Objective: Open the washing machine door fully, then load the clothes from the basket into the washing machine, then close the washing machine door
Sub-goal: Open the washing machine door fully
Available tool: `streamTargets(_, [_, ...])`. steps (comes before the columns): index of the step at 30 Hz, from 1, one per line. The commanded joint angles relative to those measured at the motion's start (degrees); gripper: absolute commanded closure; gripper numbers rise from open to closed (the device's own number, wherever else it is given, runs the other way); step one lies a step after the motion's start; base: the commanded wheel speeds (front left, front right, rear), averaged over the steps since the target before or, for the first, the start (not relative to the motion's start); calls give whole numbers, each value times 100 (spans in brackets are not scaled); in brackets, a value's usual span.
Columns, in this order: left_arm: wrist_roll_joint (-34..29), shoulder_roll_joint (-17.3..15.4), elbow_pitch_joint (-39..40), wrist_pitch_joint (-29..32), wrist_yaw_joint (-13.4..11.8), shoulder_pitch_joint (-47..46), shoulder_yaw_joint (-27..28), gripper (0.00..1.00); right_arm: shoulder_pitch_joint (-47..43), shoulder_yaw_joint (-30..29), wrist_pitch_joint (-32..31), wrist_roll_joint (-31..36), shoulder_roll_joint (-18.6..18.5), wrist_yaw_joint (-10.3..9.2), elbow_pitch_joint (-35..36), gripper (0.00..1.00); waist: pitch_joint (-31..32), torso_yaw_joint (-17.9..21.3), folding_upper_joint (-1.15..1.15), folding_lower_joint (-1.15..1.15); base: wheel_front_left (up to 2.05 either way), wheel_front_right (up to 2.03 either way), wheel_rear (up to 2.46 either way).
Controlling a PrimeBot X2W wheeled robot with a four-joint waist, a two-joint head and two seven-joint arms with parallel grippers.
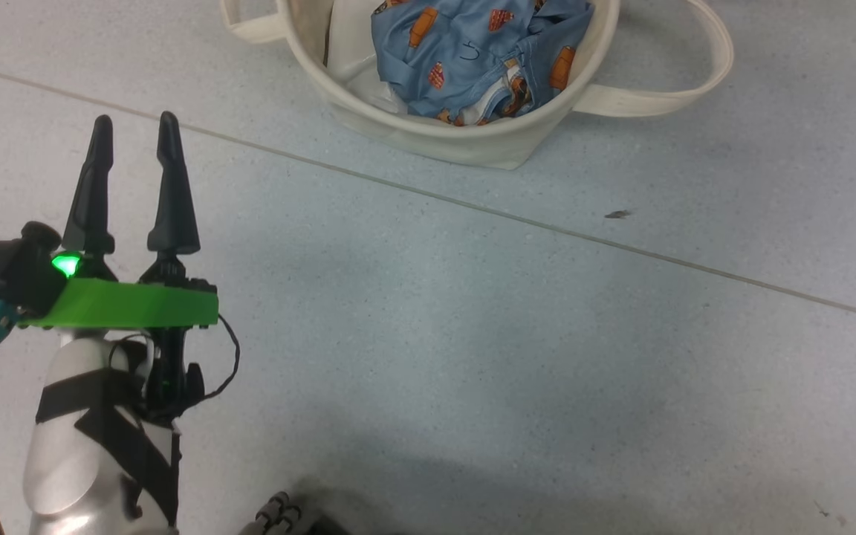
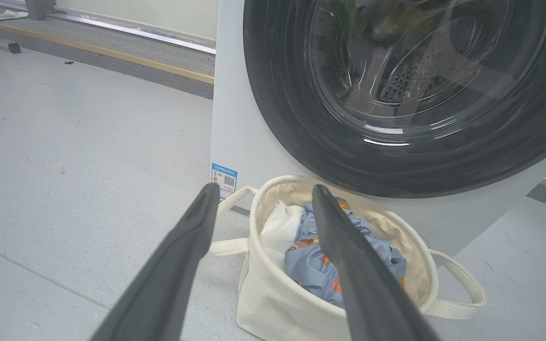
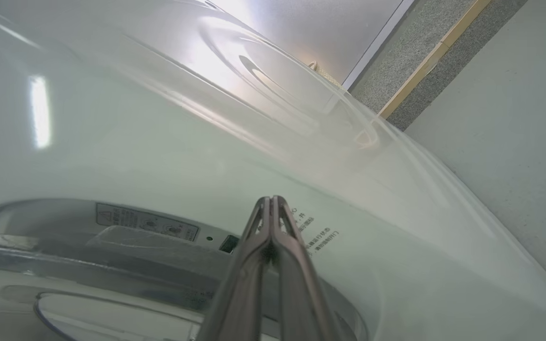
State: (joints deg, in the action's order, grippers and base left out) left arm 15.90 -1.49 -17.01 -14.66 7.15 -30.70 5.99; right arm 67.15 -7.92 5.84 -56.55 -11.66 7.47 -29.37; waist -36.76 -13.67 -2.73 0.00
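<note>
The right gripper (image 3: 270, 199) is the one nearer the work. Its two fingers are pressed together with nothing between them, tips pointing at the white front of the washing machine (image 3: 396, 274), just beside the printed text and a little aside from a small dark slot (image 3: 228, 243). Curved clear glass sweeps across the upper part of that wrist view. I judge it to be the bowl window of the washing machine door (image 2: 273, 94), so the door seems to stand off the front with the fingers in the gap, though how far it is swung I cannot tell. In the left wrist view the door's black ring hangs above the basket (image 2: 277, 303), which sits on the floor (image 1: 472, 334) just before the machine, near the blue label sticker (image 2: 224, 178). The clothes (image 2: 311, 270) lie bunched inside it beside the white liner (image 2: 277, 227). The left gripper (image 1: 136, 119) hovers empty, fingers apart, pointing toward the basket but well short of it. Opening looks unfinished, so the next push likely falls to the right arm, sweeping the door outward from the machine front
</note>
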Motion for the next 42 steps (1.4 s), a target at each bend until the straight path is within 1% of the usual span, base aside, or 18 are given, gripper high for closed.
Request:
streamTargets(1, [37, -140, 174, -34, 34, -9, 135, 0, 254, 4, -143, -141, 102, 2, 113, 100, -11, 0, 0, 0, 0, 0, 0])
streamTargets(6, [41, -139, 188, -34, 34, -22, 114, 0, 587, -127, -529, -453, 166, 2, -174, 100, -39, -10, 0, 0, 0, 0, 0])
streamTargets(12, [42, -139, 173, -34, 34, -10, 108, 0, 807, -221, -841, -645, 267, 2, -434, 100, -11, -15, 0, 0, 0, 0, 0])
streamTargets(26, [49, -139, 85, -34, 34, 19, 70, 0, 1005, -79, -1425, -794, 482, 2, -812, 100, 66, -96, 0, 0, 0, 0, 0])
streamTargets(32, [9, -139, 46, -34, 34, 47, 90, 0, 886, 131, -1930, -854, 463, 2, -792, 100, 135, -67, 0, 0, 0, 0, 0])
streamTargets(42, [-165, -153, -18, -34, 34, 104, 146, 0, 287, 396, -2924, -1169, 446, 2, -484, 100, 348, 231, 0, 0, 0, 0, 0])
